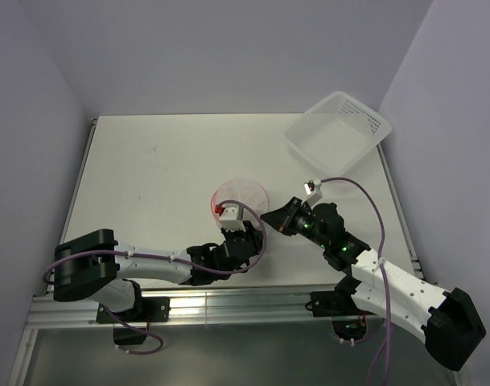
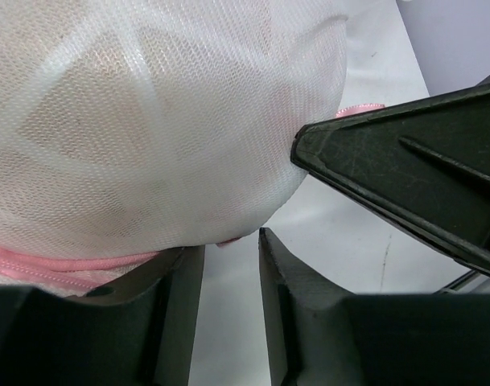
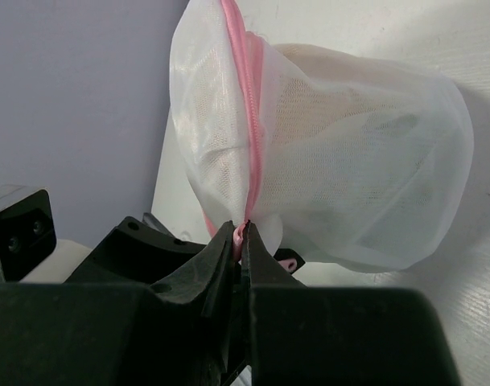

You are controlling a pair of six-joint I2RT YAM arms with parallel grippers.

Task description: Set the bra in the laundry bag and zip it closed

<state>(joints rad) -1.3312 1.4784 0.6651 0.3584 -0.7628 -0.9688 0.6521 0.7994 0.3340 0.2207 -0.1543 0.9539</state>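
The laundry bag (image 1: 243,195) is a round white mesh pouch with a pink zipper rim, held up above the table between both grippers. A beige bra (image 3: 341,112) shows through the mesh inside it, also in the left wrist view (image 2: 108,80). My right gripper (image 3: 243,231) is shut on the pink zipper rim (image 3: 246,121) at the bag's lower edge; in the top view it (image 1: 267,215) touches the bag's right side. My left gripper (image 2: 231,241) is open, its left finger (image 2: 160,281) tucked under the bag (image 2: 148,121) by the pink rim; it (image 1: 233,217) sits at the bag's near side.
A white perforated plastic basket (image 1: 337,133) stands at the table's far right corner. The right gripper's finger (image 2: 405,169) crosses the right side of the left wrist view. Grey walls close in on the table (image 1: 148,161) on the left, back and right.
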